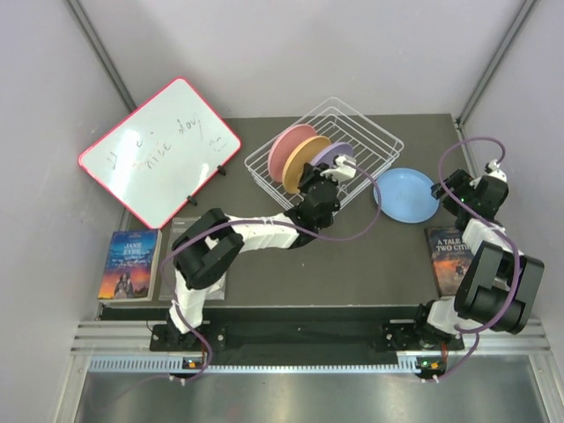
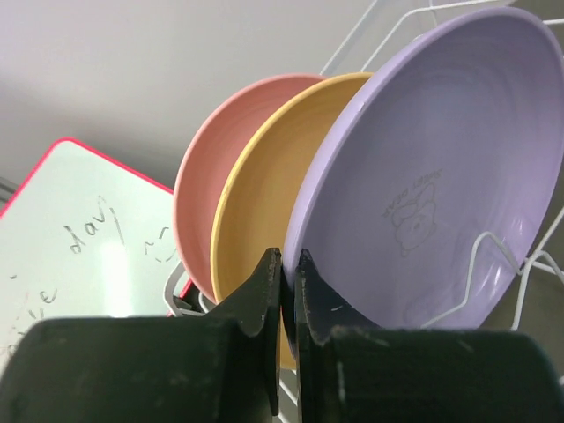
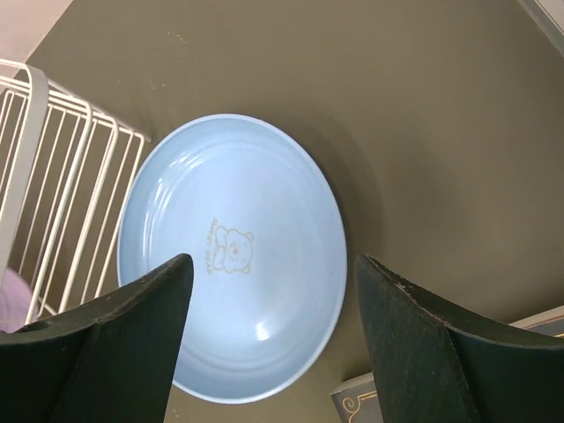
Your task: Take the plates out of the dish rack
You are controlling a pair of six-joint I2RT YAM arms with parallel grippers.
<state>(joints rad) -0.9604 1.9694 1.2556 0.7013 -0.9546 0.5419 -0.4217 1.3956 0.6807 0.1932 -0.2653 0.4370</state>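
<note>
Three plates stand on edge in the square white wire dish rack: a round pink plastic plate, an orange plastic plate, then the lilac-purple plastic plate. The left gripper looks pinched onto the lilac rim, though the contact's hard to see. The light-blue plastic plate lies flat on the dark table just beside the rack, with the right gripper spread wide over it.

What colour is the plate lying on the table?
The plate is light blue; right wrist view shows it best.

Smooth, softly glossy plastic plates, white-coated wire rack, matt table.
</note>
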